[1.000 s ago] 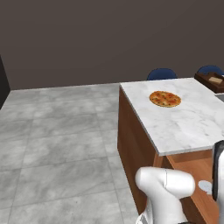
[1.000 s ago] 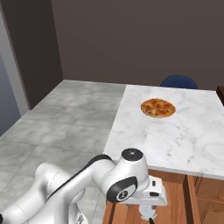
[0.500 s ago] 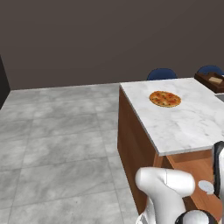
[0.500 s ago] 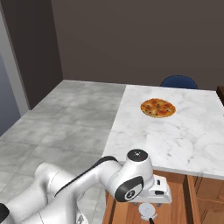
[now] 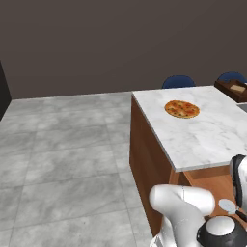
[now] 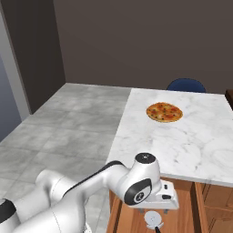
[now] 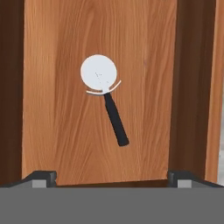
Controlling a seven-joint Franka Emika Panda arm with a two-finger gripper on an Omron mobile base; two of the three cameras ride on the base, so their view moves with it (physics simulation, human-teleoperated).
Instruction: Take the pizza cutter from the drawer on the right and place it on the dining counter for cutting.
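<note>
The pizza cutter [image 7: 107,98] lies flat on the floor of the open drawer [image 7: 144,65], with its pale round wheel away from me and its dark handle pointing back toward my gripper. My gripper [image 7: 112,178] hangs above it, open and empty, its two fingertips [image 7: 41,177] wide apart on either side of the cutter's line. In the right base view the hand sits just over the cutter's wheel [image 6: 154,219], inside the drawer [image 6: 132,218]. The wheel [image 5: 226,206] also shows in the drawer [image 5: 212,185] below the dining counter [image 5: 207,140]. The same dining counter [image 6: 191,145] runs above the drawer.
A round orange-topped pizza [image 5: 182,109] lies on the marble top; it is the pizza [image 6: 164,112] near the far end. Blue chairs [image 5: 178,81] stand behind the counter, and a brown box [image 5: 234,89] sits at its far right. Grey tiled floor [image 5: 62,159] spreads to the left.
The arm has shifted a little over the open drawer. The jaws stay open and the pizza cutter has not moved.
</note>
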